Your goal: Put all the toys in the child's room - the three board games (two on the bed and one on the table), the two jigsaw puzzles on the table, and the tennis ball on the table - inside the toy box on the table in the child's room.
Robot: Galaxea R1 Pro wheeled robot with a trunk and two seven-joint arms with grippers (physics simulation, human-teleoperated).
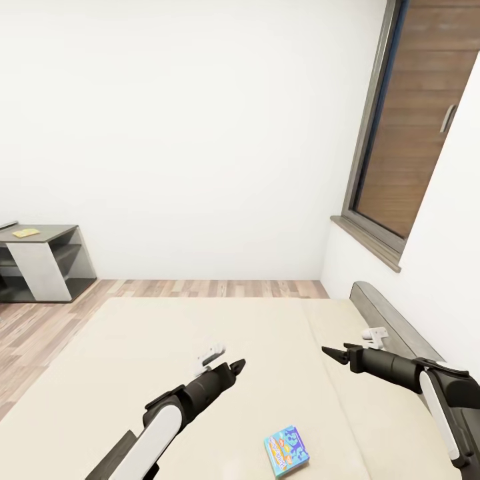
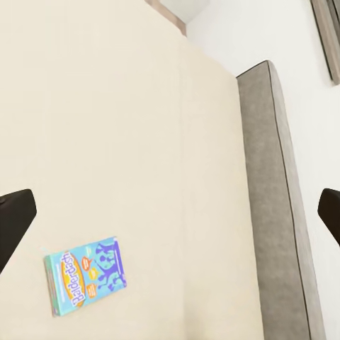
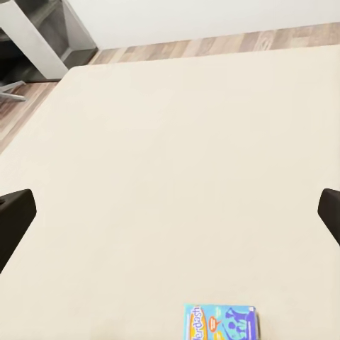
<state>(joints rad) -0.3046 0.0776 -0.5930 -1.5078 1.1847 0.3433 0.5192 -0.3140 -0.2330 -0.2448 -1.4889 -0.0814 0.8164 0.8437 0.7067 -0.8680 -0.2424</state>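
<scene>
Blue board game point(image 1: 287, 451) lying flat on the bed point(image 1: 133, 347).
Left hand point(image 1: 237, 367) and right hand point(image 1: 331, 352) are hovering open and empty; game lying at 5 o'clock of left hand, 7 o'clock of right.

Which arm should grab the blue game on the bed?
Probably the left. The blue game lies flat on the bed, nearer the left claw, which hangs open above it. The right claw, also open, sits farther off by the headboard.
</scene>
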